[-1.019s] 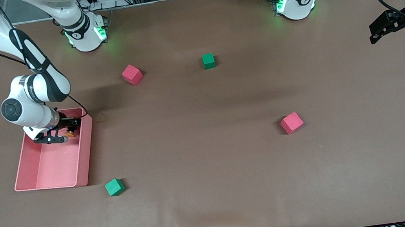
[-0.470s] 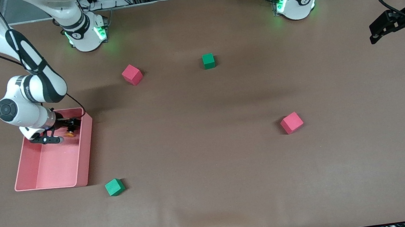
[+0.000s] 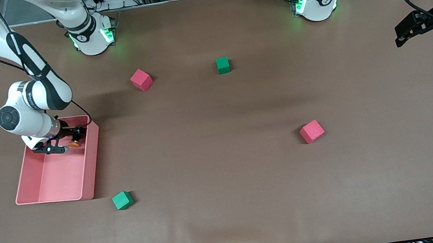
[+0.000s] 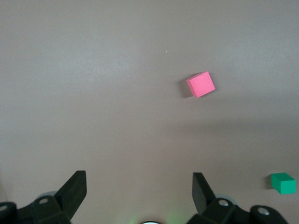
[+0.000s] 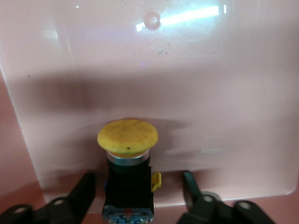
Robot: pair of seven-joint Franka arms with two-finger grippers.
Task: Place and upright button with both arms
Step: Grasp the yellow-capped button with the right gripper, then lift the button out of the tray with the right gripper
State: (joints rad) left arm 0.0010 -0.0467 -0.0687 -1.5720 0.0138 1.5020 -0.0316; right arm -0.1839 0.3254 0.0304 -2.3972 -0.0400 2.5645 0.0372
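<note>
Grasp step: my right end effector (image 5: 135, 196) sits low in the pink tray (image 3: 59, 177), fingers spread either side of the button (image 5: 127, 168), not yet pinching. Next: squeeze its black body squarely, then lift. Left end effector (image 4: 139, 191) waits, spread.

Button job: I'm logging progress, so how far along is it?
Early. Done: the right end effector has reached into the pink tray and straddles the button. In hand: closing on it; fingers not yet touching it. Left: lifting it out, placing it upright. The left end effector waits open above the table.
</note>
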